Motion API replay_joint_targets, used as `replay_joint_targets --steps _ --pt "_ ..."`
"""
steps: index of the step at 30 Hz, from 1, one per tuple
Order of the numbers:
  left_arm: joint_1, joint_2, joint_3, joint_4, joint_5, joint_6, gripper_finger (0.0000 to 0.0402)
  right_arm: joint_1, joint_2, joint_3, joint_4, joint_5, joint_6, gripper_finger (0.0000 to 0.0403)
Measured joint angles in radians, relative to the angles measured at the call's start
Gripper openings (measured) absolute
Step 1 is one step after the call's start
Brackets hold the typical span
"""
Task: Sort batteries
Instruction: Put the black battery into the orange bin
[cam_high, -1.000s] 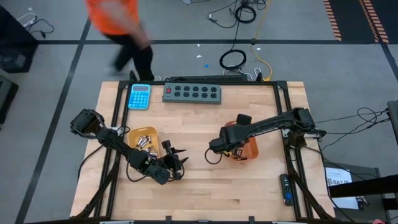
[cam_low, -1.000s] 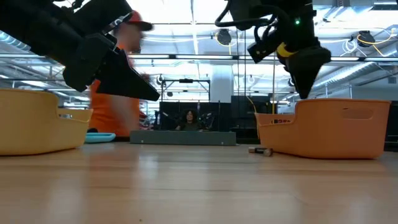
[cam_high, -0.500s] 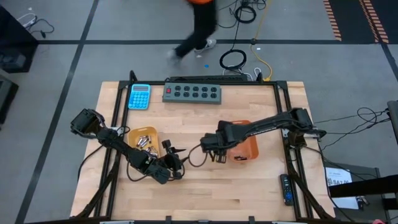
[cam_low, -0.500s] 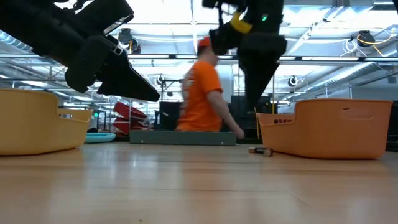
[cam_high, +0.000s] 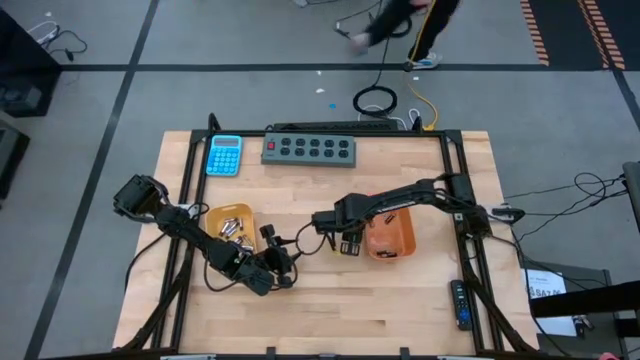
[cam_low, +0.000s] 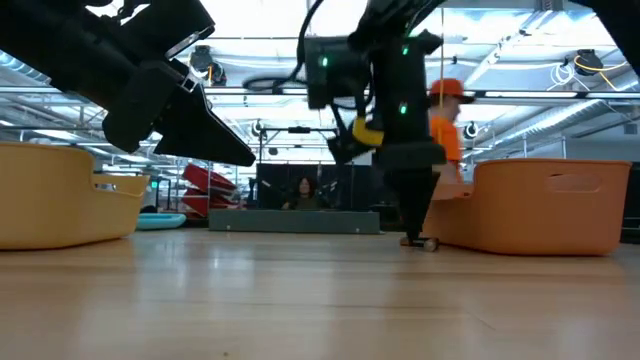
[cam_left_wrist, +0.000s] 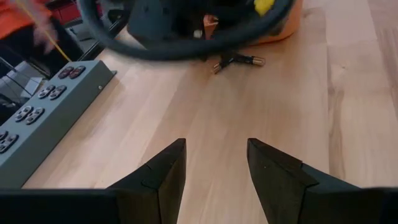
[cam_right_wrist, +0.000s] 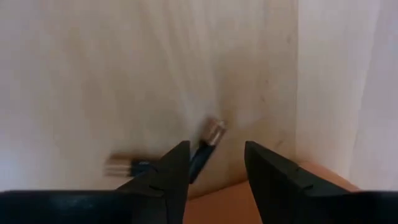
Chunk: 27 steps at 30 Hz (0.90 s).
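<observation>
Orange tray (cam_high: 398, 236), blue calculator (cam_high: 224, 156), grey power strip (cam_high: 309, 150).

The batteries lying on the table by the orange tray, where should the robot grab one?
Probably from straight above, across the middle of its body. Two batteries lie flat on the wood beside the orange tray, meeting at one end in a V, so the nearer one's round sides are free. The right end effector hovers open over it; the left end effector waits, open, by the other tray.

left hand (cam_high: 283, 262) beside yellow tray (cam_high: 212, 217) | right hand (cam_high: 345, 246) beside orange tray (cam_high: 400, 240)
</observation>
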Motion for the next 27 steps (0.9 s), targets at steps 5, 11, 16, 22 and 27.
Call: replay_joint_targets --steps 5,11,16,22,27 --pt "0.0 0.0 0.0 -0.003 0.002 0.0 0.018 -0.03 0.048 0.004 0.004 -0.054 -0.019 0.0127" --pt "0.0 0.0 0.0 -0.007 0.002 -0.001 0.018 -0.033 0.089 0.006 0.029 -0.085 -0.067 0.0038" --pt "0.0 0.0 0.0 -0.006 0.002 -0.001 0.018 -0.022 0.085 0.022 0.032 -0.028 -0.08 0.0009" --pt "0.0 0.0 0.0 -0.006 0.002 -0.007 0.018 0.022 -0.053 0.054 -0.026 0.215 -0.042 0.0003" --pt "-0.001 0.0 0.0 -0.001 0.027 -0.01 0.018 0.056 -0.25 0.01 -0.117 0.242 0.085 0.0002"
